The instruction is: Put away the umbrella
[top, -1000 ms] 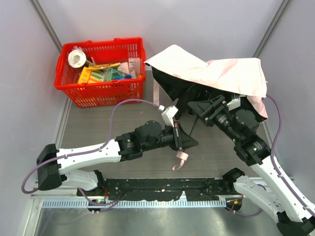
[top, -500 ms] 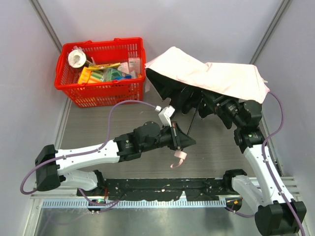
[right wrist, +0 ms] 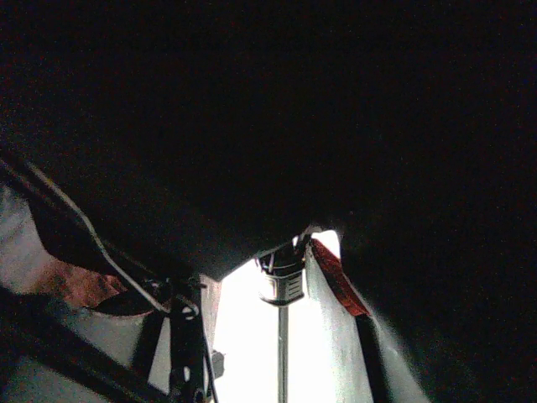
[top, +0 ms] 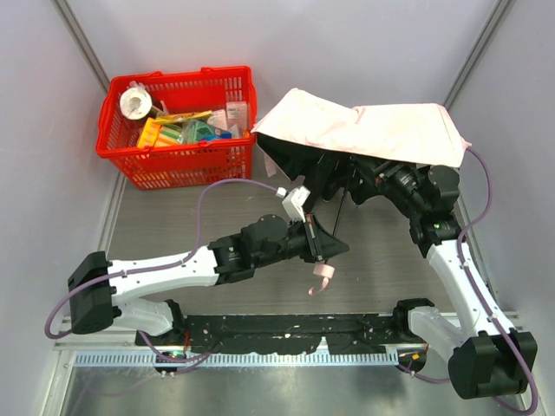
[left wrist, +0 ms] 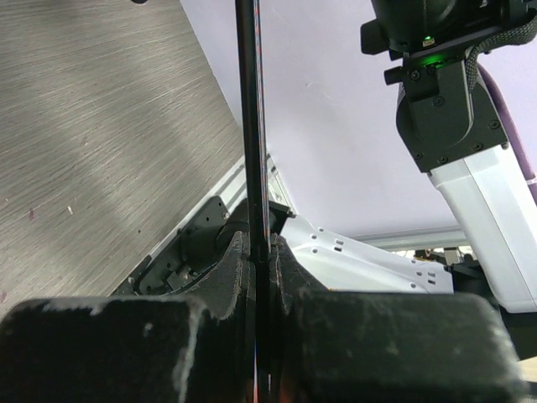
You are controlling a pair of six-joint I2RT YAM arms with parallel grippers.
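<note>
2 arms meet at 1 pale pink fabric compact umbrella (top: 373, 130). From above it stands open over the far right of the brushed grey metal bench (top: 147, 225), just right of the red plastic basket (top: 182, 76). Its thin black shaft (top: 340, 212) slants down to the left jaws, and the pink wrist strap (top: 321, 279) dangles below them. The right arm (top: 447, 251) reaches under the canopy, so its jaws are covered from above, but they are partly open. I judge the umbrella light but awkward: soft cloth that sags and slips, springy ribs that could bend, and a stiff, smooth shaft. The shaft or the hub looks the safest hold, not the fabric.

From the left wrist, the left jaws are closed tight on the shaft (left wrist: 252, 126), which runs up out of frame. Handle and canopy are cut off.

From the right wrist, nearly all is the black underside of the canopy (right wrist: 336, 101). Only a few ribs (right wrist: 92, 239) and the hub (right wrist: 283, 281) show against the glare.
</note>
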